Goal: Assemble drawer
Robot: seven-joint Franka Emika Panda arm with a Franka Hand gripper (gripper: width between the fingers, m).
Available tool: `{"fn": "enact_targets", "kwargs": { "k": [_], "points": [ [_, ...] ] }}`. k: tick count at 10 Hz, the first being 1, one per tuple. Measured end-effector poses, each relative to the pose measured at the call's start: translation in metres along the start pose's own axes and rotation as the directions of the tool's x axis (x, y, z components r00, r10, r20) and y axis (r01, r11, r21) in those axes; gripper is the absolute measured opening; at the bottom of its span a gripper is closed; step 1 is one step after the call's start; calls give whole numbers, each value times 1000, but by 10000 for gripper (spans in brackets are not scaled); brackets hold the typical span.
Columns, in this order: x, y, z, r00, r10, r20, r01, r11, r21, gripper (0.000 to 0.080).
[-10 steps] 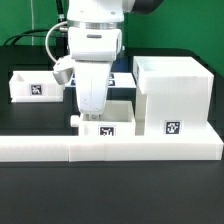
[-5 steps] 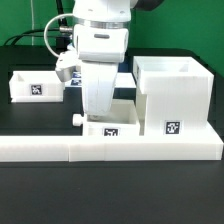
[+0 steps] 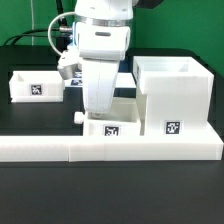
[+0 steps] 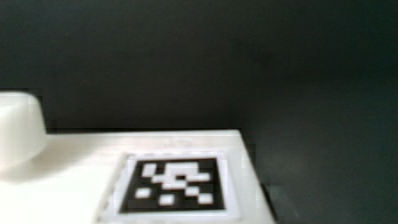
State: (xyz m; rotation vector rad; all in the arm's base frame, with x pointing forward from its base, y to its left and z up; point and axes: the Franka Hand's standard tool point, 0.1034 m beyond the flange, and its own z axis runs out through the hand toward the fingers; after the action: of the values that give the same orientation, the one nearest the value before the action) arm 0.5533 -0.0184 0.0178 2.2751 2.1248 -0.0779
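Observation:
The tall white case (image 3: 170,92) stands at the exterior view's right, with a square tag low on its front. A small tagged tray (image 3: 112,128) with a knob (image 3: 78,118) on its left end sits beside the case. My gripper (image 3: 96,112) reaches straight down into that tray, and its fingertips are hidden behind the tray's front wall. A second tagged tray (image 3: 30,87) lies at the back left. The wrist view is blurred and shows a tag (image 4: 175,185) on a white surface and a white rounded shape (image 4: 15,135). No fingers are clear there.
A long low white border wall (image 3: 60,148) runs along the front, with the middle tray and the case behind it. The table is black. Cables hang behind the arm at the back left.
My arm has shifted a little toward the exterior view's right, closer to the case. The middle tray seems to have shifted slightly right with it.

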Motion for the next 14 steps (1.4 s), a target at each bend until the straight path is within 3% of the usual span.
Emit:
{"fn": "enact_targets", "kwargs": {
  "k": [3, 14],
  "points": [
    [2, 0, 4, 1000, -1, -10, 1, 999, -38, 42],
    [4, -3, 5, 999, -43, -12, 42, 998, -37, 42]
  ]
}}
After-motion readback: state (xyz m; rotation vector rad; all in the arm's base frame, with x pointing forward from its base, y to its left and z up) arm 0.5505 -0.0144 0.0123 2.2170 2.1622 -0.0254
